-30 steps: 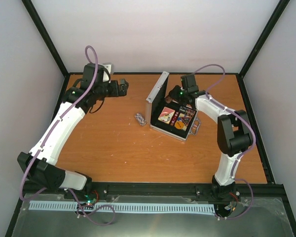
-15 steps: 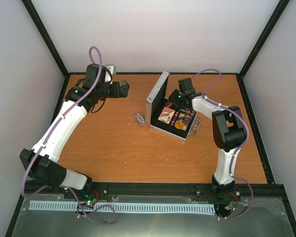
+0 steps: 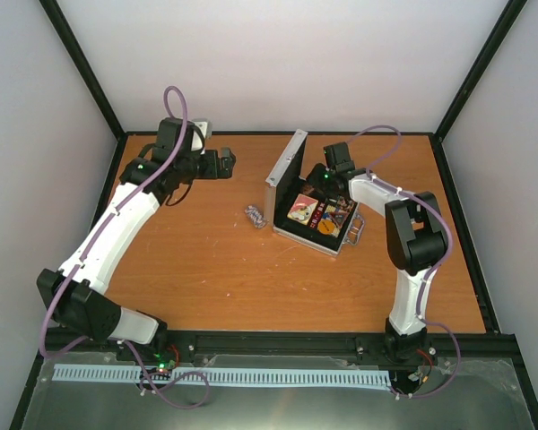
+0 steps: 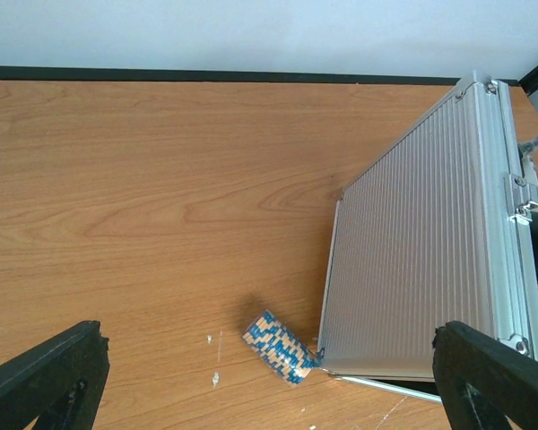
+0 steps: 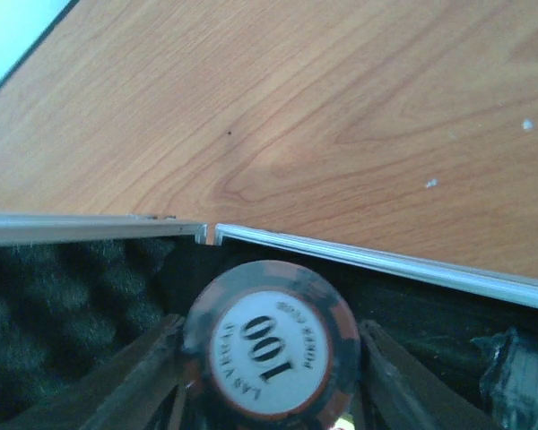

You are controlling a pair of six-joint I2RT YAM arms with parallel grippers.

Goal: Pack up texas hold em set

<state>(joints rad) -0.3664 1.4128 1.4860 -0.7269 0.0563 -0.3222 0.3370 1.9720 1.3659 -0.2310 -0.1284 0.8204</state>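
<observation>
A roll of dark, red-edged round chips, the end one marked 100 (image 5: 269, 340), is gripped by the right end effector (image 5: 271, 360) just inside the far edge of the open silver metal case (image 3: 285, 172); release is judged to be needed next. The left end effector (image 3: 221, 161) is spread open.

Over the last second the right gripper (image 3: 326, 176), clamped on a roll of 100 poker chips (image 5: 269, 345), has moved down and a little nearer at the silver case (image 3: 307, 240). The right arm's elbow (image 3: 412, 237) has swung inward. The left arm (image 3: 117, 224) has edged slightly right. Nearly all of this happened in the first half-second.
</observation>
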